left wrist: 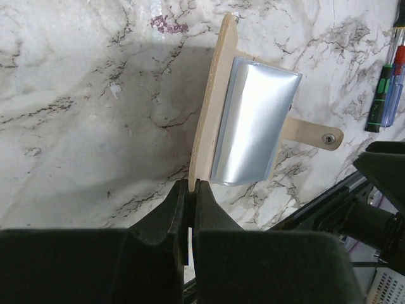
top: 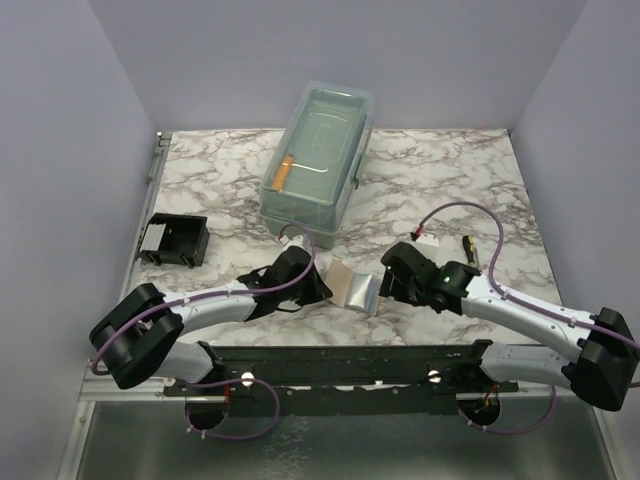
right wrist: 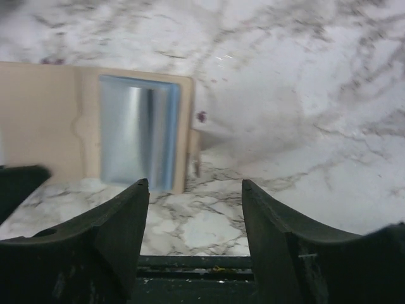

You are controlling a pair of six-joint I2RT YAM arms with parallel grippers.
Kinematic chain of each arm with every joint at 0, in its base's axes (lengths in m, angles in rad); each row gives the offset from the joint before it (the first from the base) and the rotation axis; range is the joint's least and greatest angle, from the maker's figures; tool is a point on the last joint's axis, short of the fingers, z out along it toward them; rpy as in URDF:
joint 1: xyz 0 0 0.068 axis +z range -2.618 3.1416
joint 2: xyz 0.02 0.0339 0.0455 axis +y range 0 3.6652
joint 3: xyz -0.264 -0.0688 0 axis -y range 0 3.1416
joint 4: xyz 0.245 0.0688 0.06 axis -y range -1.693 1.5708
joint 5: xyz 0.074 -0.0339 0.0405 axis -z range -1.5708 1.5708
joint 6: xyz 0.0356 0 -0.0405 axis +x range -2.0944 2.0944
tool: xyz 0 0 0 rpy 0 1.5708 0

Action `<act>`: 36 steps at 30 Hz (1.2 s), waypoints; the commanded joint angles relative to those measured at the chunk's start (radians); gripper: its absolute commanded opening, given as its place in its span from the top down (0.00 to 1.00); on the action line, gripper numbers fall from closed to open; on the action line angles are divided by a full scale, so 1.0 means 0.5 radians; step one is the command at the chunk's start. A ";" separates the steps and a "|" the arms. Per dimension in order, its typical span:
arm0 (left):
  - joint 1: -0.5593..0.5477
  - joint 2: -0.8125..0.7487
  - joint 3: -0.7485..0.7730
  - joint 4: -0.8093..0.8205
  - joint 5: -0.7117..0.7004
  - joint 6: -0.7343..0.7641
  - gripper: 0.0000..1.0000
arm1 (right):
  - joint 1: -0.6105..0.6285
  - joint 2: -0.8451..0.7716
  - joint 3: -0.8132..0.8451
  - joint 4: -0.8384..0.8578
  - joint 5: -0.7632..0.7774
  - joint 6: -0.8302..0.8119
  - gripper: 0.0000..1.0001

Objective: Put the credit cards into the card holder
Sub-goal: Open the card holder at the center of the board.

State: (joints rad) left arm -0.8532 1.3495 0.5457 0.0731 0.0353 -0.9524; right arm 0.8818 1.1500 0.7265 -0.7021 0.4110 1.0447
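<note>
Left gripper (left wrist: 191, 187): clamped on the holder (left wrist: 209, 126) edge. Plastic sleeves: silvery-blue, inside the open holder; cards not made out. Right gripper (right wrist: 194, 190): apart, just right of the holder. Holder (top: 173, 240): tan, in the left gripper. Steady the holder; pinch the plastic sleeve's free edge. Box (top: 318, 160): behind the holder, avoid.

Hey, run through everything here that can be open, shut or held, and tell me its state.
Left end effector: shut on an edge of the tan card holder.
Right end effector: open, empty.
Plastic sleeves: clear, in the card holder.
Clear box: lid on.
Card holder: folded open, pinched at one edge.
</note>
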 commanded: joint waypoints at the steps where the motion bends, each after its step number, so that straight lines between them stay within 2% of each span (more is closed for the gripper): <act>1: -0.013 -0.072 -0.086 0.099 0.023 -0.154 1.00 | -0.004 -0.133 0.141 0.380 -0.232 -0.427 0.32; 3: -0.012 -0.078 -0.115 0.118 0.026 -0.198 1.00 | -0.058 -0.100 0.140 0.504 -0.424 -0.501 0.27; 5: -0.012 -0.084 -0.141 0.161 0.028 -0.243 1.00 | -0.138 -0.008 0.117 0.581 -0.607 -0.485 0.27; 11: -0.012 -0.088 -0.160 0.196 0.037 -0.300 1.00 | -0.200 0.187 -0.025 0.871 -0.869 -0.384 0.24; 24: -0.014 -0.068 -0.160 0.207 0.049 -0.298 1.00 | -0.305 0.321 -0.280 1.123 -1.022 -0.288 0.20; 36: -0.013 -0.036 -0.153 0.210 0.064 -0.295 1.00 | -0.334 0.444 -0.323 1.323 -1.140 -0.273 0.19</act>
State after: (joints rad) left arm -0.8532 1.3247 0.4744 0.1570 0.0414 -1.0988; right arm 0.7181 1.3403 0.5850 -0.1066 -0.1188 0.8940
